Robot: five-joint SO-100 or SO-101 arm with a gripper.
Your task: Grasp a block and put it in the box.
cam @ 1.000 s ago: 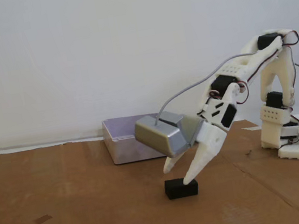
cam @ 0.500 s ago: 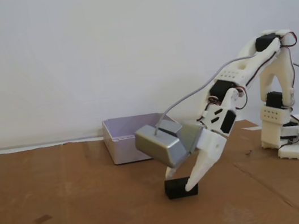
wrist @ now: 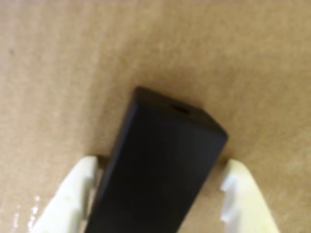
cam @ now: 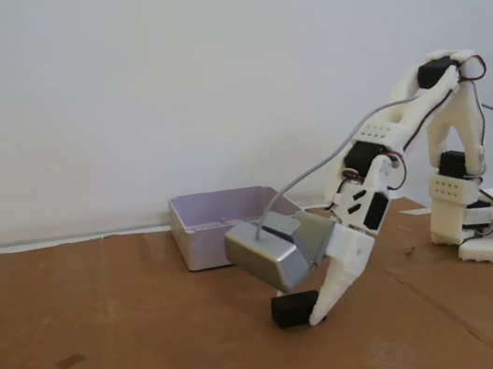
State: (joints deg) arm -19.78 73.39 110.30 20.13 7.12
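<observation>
Fixed view: the white arm (cam: 426, 126) rises from its base at the right edge of the brown cardboard sheet (cam: 130, 337), folds at the elbow and reaches down and to the left, so that the wrist points steeply toward the cardboard. A grey metallic module (cam: 267, 252) rides on the wrist, with a grey cable arching from it back to the upper arm. The gripper (cam: 309, 318) is lowered to the surface; the near finger (cam: 333, 291) slants down to touch the cardboard just in front of the block (cam: 291, 310), covering the block's right end, while the far finger is hidden behind the module and the block. The box (cam: 207, 234) stands behind and to the left of the fingers, well apart from them, its right part masked by the module. Wrist view: the block (wrist: 160, 170) lies flat on the cardboard between the two pale fingertips, its near end cut off by the lower frame edge. The left fingertip (wrist: 73, 194) lies against or very close to the block's side; the right fingertip (wrist: 243, 199) stands a narrow gap away from it. The fingers are thus parted around the block, not yet closed upon it. The picture is soft, and a small recess on the block's far end is barely legible.
</observation>
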